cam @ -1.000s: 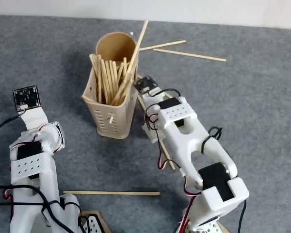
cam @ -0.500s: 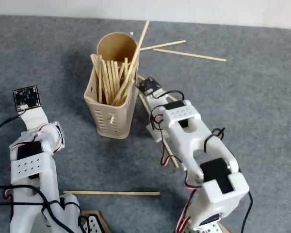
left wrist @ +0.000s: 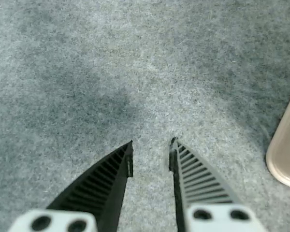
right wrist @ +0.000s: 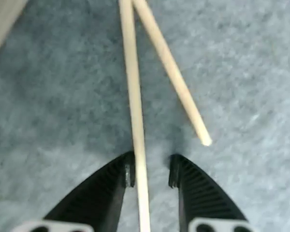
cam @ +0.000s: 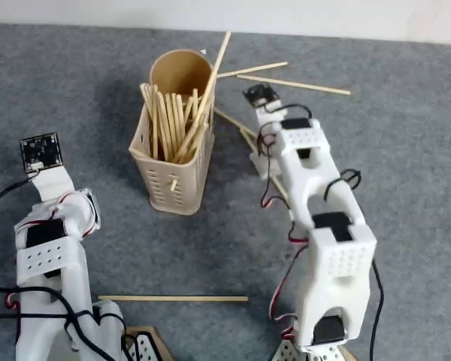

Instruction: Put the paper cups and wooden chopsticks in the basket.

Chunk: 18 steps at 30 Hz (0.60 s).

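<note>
– moved since the last look?
– right arm (cam: 316, 188): swung off the side of the basket (cam: 169, 184), now stretched farther up the grey carpet (cam: 406, 150).
– basket, contents?
– one paper cup (cam: 179, 71) upright at its far end; sheaf of chopsticks (cam: 169, 124) leaning in front of it.
– grippers?
– right gripper (right wrist: 151, 169): jaws apart, loose chopstick (right wrist: 135, 111) lying between them, second chopstick (right wrist: 169, 67) angled just beside. left gripper (left wrist: 151, 145): jaws apart over bare carpet, near the basket.
– strays?
– stray chopstick (cam: 173, 298) between the arm bases; two chopsticks (cam: 293, 84) past the cup.
</note>
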Each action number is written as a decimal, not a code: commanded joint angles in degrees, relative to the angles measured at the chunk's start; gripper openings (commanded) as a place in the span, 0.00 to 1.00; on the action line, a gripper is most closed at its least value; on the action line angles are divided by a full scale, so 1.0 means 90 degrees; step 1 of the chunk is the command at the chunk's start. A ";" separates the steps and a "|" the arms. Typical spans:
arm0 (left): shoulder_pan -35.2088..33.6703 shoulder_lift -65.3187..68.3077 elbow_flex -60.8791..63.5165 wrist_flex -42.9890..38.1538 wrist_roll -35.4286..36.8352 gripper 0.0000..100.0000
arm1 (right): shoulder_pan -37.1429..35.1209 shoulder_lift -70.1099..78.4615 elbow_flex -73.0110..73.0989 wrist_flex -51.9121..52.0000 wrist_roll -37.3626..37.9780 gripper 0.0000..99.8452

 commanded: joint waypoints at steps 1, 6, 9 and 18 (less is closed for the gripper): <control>0.0093 -0.0005 -0.0024 -0.0107 -0.0068 0.15 | 0.0298 0.0454 -0.1070 0.0337 0.0107 0.16; 0.0093 -0.0005 -0.0024 -0.0107 -0.0068 0.15 | 0.0269 0.0591 -0.2037 0.0532 0.0127 0.16; 0.0093 -0.0005 -0.0024 -0.0107 -0.0068 0.15 | 0.0269 0.0659 -0.2554 0.0493 0.0420 0.16; 0.0093 -0.0005 -0.0024 -0.0107 -0.0068 0.15 | 0.0269 0.1509 -0.2965 0.0034 0.1573 0.16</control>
